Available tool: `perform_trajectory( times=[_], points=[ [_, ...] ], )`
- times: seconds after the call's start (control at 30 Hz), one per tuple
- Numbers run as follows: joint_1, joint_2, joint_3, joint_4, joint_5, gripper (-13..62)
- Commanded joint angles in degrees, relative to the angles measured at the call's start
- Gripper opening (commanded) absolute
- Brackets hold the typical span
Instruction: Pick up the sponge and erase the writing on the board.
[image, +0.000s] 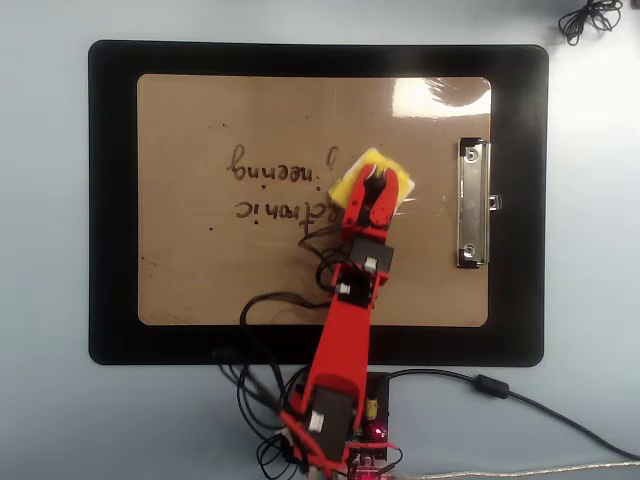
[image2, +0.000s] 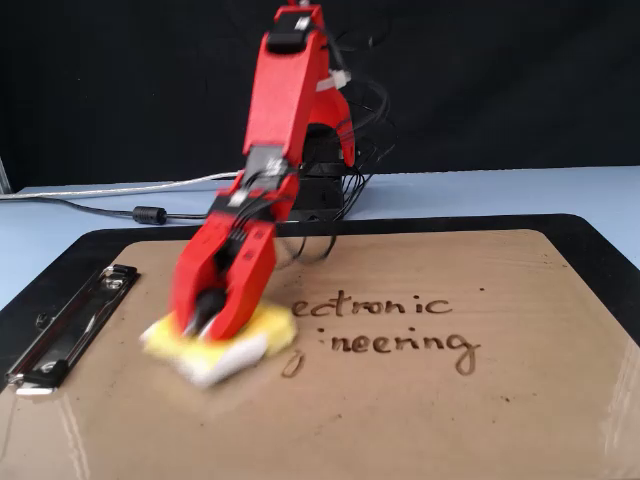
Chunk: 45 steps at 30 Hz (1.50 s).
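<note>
The yellow sponge (image: 352, 180) with a white edge lies flat on the brown board (image: 200, 280), just right of the writing in the overhead view. My red gripper (image: 378, 180) is shut on the sponge and presses it onto the board. In the fixed view the gripper (image2: 205, 322) covers part of the sponge (image2: 265, 325), which looks blurred. The sponge's black spot is hidden. The writing (image: 270, 175) reads "ectronic" and "ineering" in two lines (image2: 390, 322); its first letters are gone near the sponge.
The board's silver clip (image: 473, 205) is at the right end in the overhead view, left in the fixed view (image2: 70, 320). A black mat (image: 110, 200) lies under the board. Arm cables (image: 265, 305) trail over the board's near edge. A coiled wire (image: 590, 18) lies top right.
</note>
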Motion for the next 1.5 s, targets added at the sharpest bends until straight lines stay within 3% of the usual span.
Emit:
perform_trajectory(
  times=[0.0, 0.1, 0.23, 0.3, 0.37, 0.47, 0.57, 0.67, 0.87, 0.93, 1.1, 1.17, 1.23, 1.37, 1.47],
  points=[
    [0.97, 11.34, 10.11, 1.76, -0.70, -7.9],
    [2.20, 12.04, 12.04, 1.58, -0.70, -7.9],
    [2.11, -10.81, -15.03, 0.88, -0.79, -7.9],
    [2.37, -14.06, -21.53, 1.14, -0.79, -7.9],
    [2.64, -9.67, -13.80, 0.88, -0.62, -7.9],
    [2.99, 13.36, 12.48, 0.97, -0.79, -7.9],
    [2.46, 27.07, 25.22, 1.32, -1.32, -7.9],
    [-1.05, 17.05, 16.79, 0.79, -4.13, -7.9],
    [-12.83, -15.82, -12.57, -6.68, -7.73, -7.9],
    [-14.77, -15.12, -12.13, -6.59, -10.90, -7.8],
    [-15.73, 8.26, 13.71, -6.15, -13.01, -7.9],
    [-15.73, 11.95, 15.47, -5.27, -12.92, -7.9],
    [-15.73, 7.12, 9.32, -4.66, -12.83, -7.9],
    [-12.13, -18.46, -20.65, -4.57, -10.11, -7.9],
    [-9.76, -21.36, -26.19, -3.78, -8.61, -7.9]
  ],
)
